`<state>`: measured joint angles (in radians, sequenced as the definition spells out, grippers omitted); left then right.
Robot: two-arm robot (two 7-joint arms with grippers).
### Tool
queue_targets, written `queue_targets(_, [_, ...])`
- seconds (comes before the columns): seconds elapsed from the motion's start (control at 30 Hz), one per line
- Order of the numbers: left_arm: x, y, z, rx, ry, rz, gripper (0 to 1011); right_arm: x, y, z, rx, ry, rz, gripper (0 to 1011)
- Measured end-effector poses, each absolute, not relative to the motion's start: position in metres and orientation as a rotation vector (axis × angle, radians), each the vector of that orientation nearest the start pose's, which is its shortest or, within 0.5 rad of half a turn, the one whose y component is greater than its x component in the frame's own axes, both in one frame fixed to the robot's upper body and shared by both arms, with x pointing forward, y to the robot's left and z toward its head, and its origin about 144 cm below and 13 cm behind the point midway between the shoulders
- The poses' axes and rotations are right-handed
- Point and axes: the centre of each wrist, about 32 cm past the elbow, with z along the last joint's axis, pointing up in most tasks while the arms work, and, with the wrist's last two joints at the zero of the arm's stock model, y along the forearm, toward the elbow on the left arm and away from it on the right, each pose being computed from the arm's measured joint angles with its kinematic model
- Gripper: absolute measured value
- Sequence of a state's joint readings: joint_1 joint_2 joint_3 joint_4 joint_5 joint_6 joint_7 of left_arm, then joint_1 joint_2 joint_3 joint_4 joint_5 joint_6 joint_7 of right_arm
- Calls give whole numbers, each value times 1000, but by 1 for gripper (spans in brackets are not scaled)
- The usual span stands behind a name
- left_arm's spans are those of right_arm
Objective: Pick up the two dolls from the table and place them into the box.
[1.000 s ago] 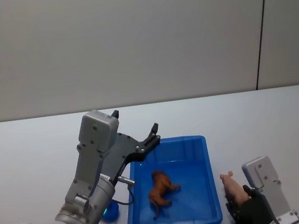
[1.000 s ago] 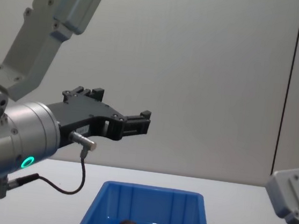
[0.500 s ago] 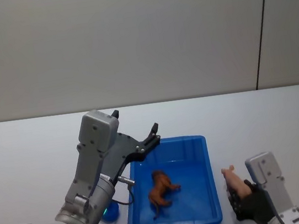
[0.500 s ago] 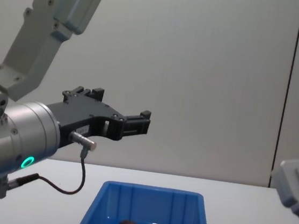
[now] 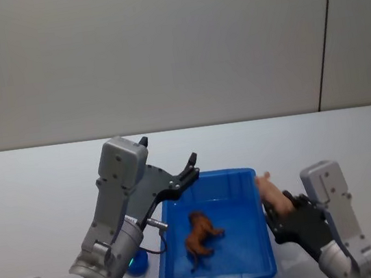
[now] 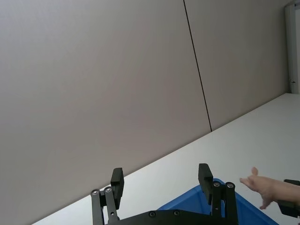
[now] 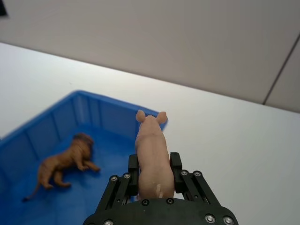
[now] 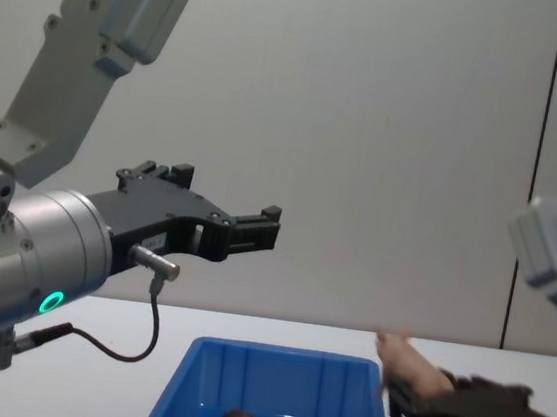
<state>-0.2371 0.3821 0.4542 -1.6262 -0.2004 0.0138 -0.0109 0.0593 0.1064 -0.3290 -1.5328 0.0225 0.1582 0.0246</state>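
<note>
The robot's right pincer [image 5: 278, 210], at the lower right of the head view, grips the pale pink doll [image 5: 269, 187] by its hindquarters. The doll is raised off the white worktop [image 5: 33, 188], its snout pointing up and away from the robot. In that view the doll sits at the right rim of the blue box [image 5: 208, 175], near the far right corner. The chest view shows the pink doll [image 8: 405, 360] at lower right, above the level of the box rim [image 8: 282, 352], with the right pincer [image 8: 416, 400] closed around its rear. In the right wrist view, the two black fingers [image 7: 133, 163] press the pink doll's [image 7: 151, 140] flanks, and the blue box [image 7: 108, 101] lies beyond and to the frame's left.

The reddish-brown doll [image 5: 200, 234] lies inside the box on its floor, near the middle of the lower head view. In the right wrist view it is at lower left [image 7: 65, 164].

The left pincer [image 5: 167, 151] hangs left of centre, above the box's far left corner, its fingers spread wide and holding nothing. In the chest view it juts in from the left [image 8: 225, 194], well above the box. The left wrist view shows both of its fingers [image 6: 205, 171] parted, with the pink doll [image 6: 265, 185] at the lower right edge.
</note>
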Motion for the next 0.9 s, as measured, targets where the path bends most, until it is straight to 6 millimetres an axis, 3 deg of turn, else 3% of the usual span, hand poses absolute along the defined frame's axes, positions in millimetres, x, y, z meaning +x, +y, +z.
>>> queue_targets(0.43, [492, 198, 1204, 61, -268, 1124, 1001, 480, -140, 1155, -126, 29, -1107, 424])
queue_targets(0.7, [492, 198, 1204, 61, -268, 1124, 1001, 489, -133, 1155, -125, 59, -1069, 706])
queue_targets(0.87, [492, 198, 1204, 61, -268, 1124, 1001, 490, -131, 1154, -127, 65, -1066, 819])
queue_targets(0.9, [492, 198, 1204, 61, -268, 1124, 1001, 490, -130, 1154, -126, 63, -1069, 891])
